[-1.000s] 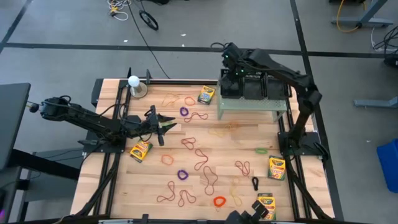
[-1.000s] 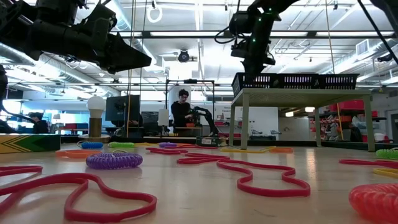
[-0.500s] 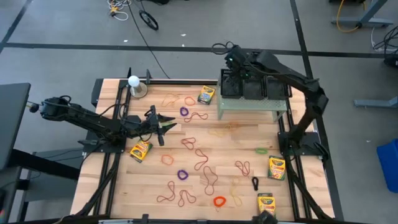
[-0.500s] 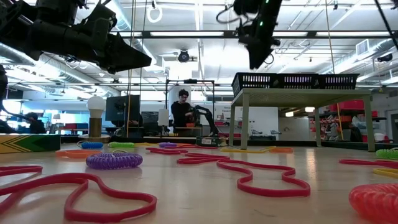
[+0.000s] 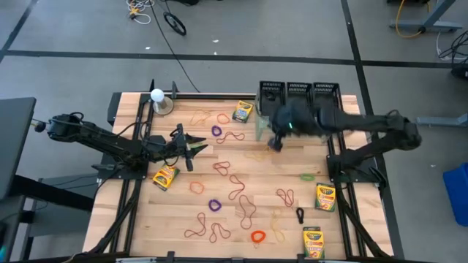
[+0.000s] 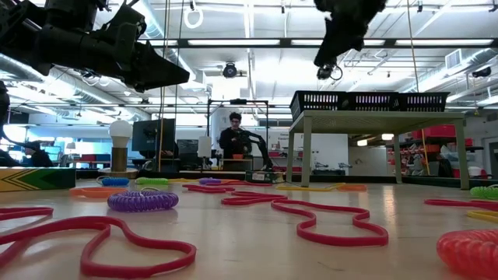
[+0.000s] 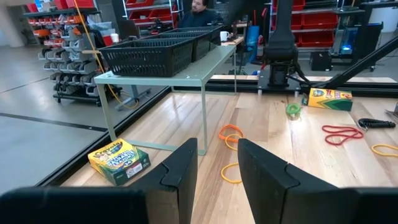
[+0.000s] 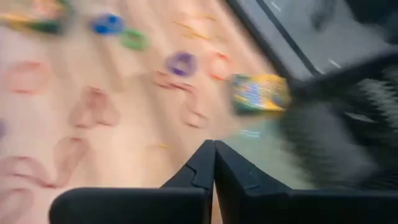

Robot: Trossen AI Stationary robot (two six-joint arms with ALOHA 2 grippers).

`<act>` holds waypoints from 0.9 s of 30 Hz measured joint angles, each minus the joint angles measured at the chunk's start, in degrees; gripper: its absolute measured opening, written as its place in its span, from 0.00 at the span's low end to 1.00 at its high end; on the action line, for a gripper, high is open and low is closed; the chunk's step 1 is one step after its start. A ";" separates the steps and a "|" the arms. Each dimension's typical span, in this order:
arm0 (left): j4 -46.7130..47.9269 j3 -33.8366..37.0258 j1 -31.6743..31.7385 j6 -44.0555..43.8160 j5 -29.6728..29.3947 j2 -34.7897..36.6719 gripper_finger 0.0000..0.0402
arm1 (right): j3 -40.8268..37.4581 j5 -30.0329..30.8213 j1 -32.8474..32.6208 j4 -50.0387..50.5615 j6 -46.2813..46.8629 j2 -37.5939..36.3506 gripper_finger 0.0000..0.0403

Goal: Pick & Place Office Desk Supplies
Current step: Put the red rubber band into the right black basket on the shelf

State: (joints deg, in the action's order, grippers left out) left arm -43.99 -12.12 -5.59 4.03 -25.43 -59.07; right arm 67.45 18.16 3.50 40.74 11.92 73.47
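From above, we saw the right pincer [image 5: 276,142] hanging over the desk [image 5: 344,241] just off the black baskets [image 5: 298,90]; we feared it could clip the pale green stand [image 5: 261,129]. The left pincer [image 5: 191,148] waited, part open. At table height, purple ring [image 6: 142,201] lay flat, rubber-band loops [image 6: 327,218] running crosswise. The right wrist view showed its fingers [image 8: 231,171] clenched on nothing above crayon box [image 8: 260,92], its long side crosswise.

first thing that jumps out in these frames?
The wooden table is strewn with rubber-band loops, small rings and crayon boxes. The right gripper, shut and empty, hangs off the front of the pale green stand carrying three black baskets. The left gripper waits at the left side.
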 joint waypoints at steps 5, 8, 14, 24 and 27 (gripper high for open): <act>0.01 0.00 0.01 0.00 0.00 0.00 0.31 | -12.18 0.91 -8.40 -13.22 4.78 -3.12 0.05; -0.15 0.00 0.01 0.00 0.00 0.00 0.31 | -18.42 1.27 -11.93 -21.63 6.29 -2.99 0.02; -1.29 -0.09 -0.01 -4.23 0.00 0.06 0.31 | -29.26 1.28 -16.31 -40.80 6.28 -2.16 0.03; -1.39 -0.09 0.07 3.10 -0.57 0.04 0.31 | -40.79 7.13 -17.59 -60.99 6.69 -2.20 0.03; -1.46 -0.09 0.07 0.52 -0.35 0.04 0.31 | -42.86 7.45 -17.52 -63.39 6.70 -2.20 0.03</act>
State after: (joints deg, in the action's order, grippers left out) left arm -45.45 -12.21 -5.52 4.55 -25.78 -59.02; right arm 24.60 25.61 -14.02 -22.65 18.62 71.26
